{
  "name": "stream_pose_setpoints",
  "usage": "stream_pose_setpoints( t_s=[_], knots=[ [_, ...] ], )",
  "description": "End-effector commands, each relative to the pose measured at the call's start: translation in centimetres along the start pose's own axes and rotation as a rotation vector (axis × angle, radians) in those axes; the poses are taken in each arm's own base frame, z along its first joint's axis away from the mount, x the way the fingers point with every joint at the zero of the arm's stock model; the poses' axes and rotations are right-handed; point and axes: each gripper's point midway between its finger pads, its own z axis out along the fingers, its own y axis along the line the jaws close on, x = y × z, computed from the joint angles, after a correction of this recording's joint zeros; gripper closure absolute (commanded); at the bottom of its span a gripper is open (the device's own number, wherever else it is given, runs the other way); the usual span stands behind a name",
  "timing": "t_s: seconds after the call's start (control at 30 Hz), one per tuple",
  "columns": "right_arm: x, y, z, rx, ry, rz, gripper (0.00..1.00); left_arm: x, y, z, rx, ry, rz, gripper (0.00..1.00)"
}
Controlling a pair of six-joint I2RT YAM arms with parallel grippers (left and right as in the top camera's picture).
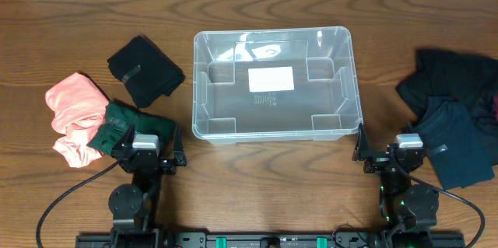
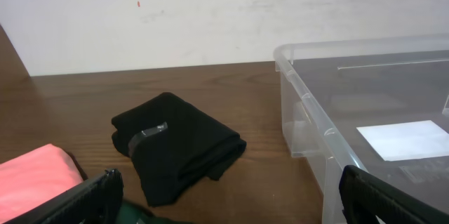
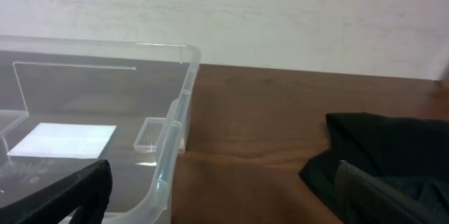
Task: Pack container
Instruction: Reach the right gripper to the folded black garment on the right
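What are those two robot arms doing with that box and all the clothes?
They are meant to pack the clothes into the clear box, but nothing has gone in yet. It holds only a white label on its bottom. The left gripper and the right gripper are both open and holding nothing. Left of the box lie a black garment, a pink garment and a green garment. A pile of dark clothes lies on the right.

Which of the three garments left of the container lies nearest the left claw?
The dark green garment, right at the left claw; the pink garment and folded black garment lie farther off.
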Motion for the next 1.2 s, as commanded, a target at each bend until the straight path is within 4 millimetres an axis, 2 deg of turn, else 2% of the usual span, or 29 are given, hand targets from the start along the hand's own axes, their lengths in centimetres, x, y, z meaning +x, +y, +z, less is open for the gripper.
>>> stream_pose_setpoints(
  t_s=[0.0, 0.07, 0.17, 0.37, 0.47, 0.57, 0.8, 0.97, 1.07, 1.17],
  knots=[
    [0.0, -0.2, 0.0, 0.006, 0.0, 0.028, 0.01, 1.5, -0.1, 0.1, 0.002, 0.047, 0.001, 0.02],
    [-0.2, -0.3, -0.1, 0.016, -0.001, 0.027, 0.01, 1.1, -0.1, 0.0, 0.0, 0.039, -0.063, 0.02],
    [-1.3, -1.0, -0.4, 0.053, -0.005, 0.027, 0.01, -0.8, 0.0, -0.4, -0.001, 0.011, -0.189, 0.02],
    [-4.9, -2.3, -1.6, 0.127, 0.05, 0.022, 0.01, -3.9, 0.1, -1.8, -0.004, 0.054, -0.207, 0.02],
    [-6.5, -3.1, -1.8, 0.173, 0.141, 0.041, 0.01, -5.2, 0.3, -2.5, -0.019, 0.127, -0.235, 0.02],
    [-7.3, -3.5, -1.8, 0.203, 0.303, 0.019, 0.01, -5.8, 0.8, -3.0, -0.067, 0.239, -0.276, 0.02],
    [-6.9, -5.0, -1.6, 0.25, 0.832, -0.099, 0.01, -5.8, 1.0, -3.4, -0.115, 0.555, -0.326, 0.02],
    [-6.9, -5.0, 0.3, 0.234, 1.013, -0.135, 0.01, -5.0, 0.9, -2.6, -0.122, 0.65, -0.326, 0.02],
    [-5.0, -5.9, 1.1, 0.259, 1.106, -0.182, 0.01, -4.4, 0.8, -2.2, -0.122, 0.68, -0.327, 0.02],
    [-1.9, -7.9, 0.0, 0.335, 1.282, -0.237, 0.01, -4.1, 0.8, -2.1, -0.124, 0.692, -0.326, 0.02]
  ],
)
